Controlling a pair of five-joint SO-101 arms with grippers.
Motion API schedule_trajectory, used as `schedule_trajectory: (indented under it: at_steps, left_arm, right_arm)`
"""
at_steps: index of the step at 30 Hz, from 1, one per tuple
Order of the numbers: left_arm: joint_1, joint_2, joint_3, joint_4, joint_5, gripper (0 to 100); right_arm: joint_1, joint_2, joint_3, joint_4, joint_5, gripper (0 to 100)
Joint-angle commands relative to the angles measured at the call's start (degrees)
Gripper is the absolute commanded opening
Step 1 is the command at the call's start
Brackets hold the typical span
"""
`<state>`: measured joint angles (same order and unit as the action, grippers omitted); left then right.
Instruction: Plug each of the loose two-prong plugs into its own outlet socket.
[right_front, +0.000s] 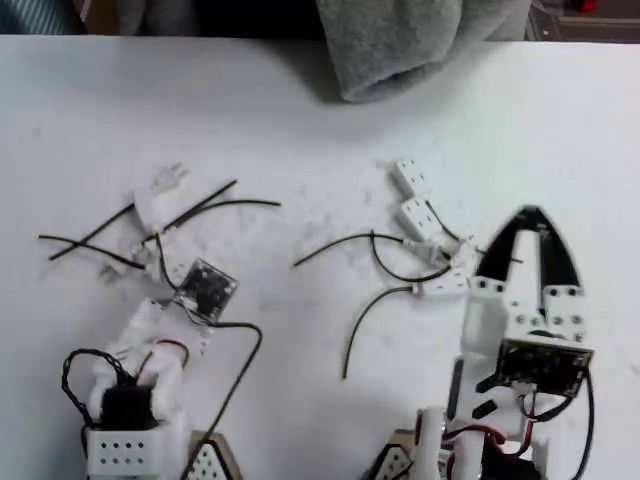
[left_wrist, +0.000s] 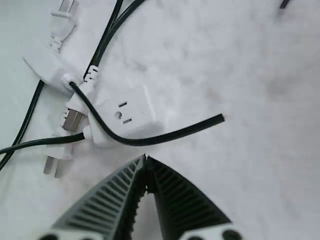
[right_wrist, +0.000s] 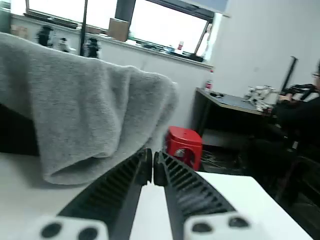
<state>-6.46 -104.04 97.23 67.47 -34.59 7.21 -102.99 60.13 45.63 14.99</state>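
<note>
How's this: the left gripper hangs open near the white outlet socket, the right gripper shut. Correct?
No: the left gripper is shut too, tips touching, as the left wrist view shows. It does hang near the white outlet socket, and the right gripper is shut.

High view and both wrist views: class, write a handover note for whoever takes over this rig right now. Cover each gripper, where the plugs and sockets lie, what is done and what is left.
Left gripper: shut, empty, tips close to the left socket.
Right gripper: shut, empty, aimed toward the grey cloth.
Things: the left socket's slots are empty. Black cords cross it, and a loose plug lies nearby, prongs bare. A second group of sockets and plugs lies by the right gripper; joined or not, I cannot tell.
Done: nothing confirmed.
Left: seat every loose plug.
</note>
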Motion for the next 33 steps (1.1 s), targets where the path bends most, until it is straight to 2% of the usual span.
schedule_trajectory:
  at_steps: [1,5,8,10,16,19,21,26,33]
  left_arm:
    - [-0.4,0.0,-1.2,0.1,-1.6,2]
    - [-0.4,0.0,-1.2,0.3,-1.8,2]
    - [-0.4,0.0,-1.2,0.2,-1.8,2]
    - [-0.4,0.0,-1.2,0.1,-1.8,3]
    - [-0.4,0.0,-1.1,0.1,-1.8,3]
    - [-0.4,0.0,-1.1,0.1,-1.9,3]
    - [-0.4,0.0,-1.1,0.3,-1.9,3]
    - [-0.4,0.0,-1.1,0.1,-2.0,3]
    - [-0.4,0.0,-1.1,0.1,-2.0,3]
  right_arm:
    - [-5.1,3.7,-1.7,-1.4,0.6,2.5]
    - [-8.2,18.7,-10.0,-0.9,0.6,4.0]
    - [-8.8,36.4,-21.6,0.6,0.8,11.9]
    - [-8.9,49.3,-32.1,4.1,0.9,15.3]
    - [-13.3,86.2,-64.4,17.7,1.2,16.6]
    - [-15.2,102.4,-78.2,23.3,1.3,22.7]
    - [-15.3,112.2,-86.9,26.2,3.1,25.9]
    - [-14.3,134.2,-105.8,32.6,9.8,26.5]
    - [-11.2,157.3,-127.8,37.5,11.1,26.8]
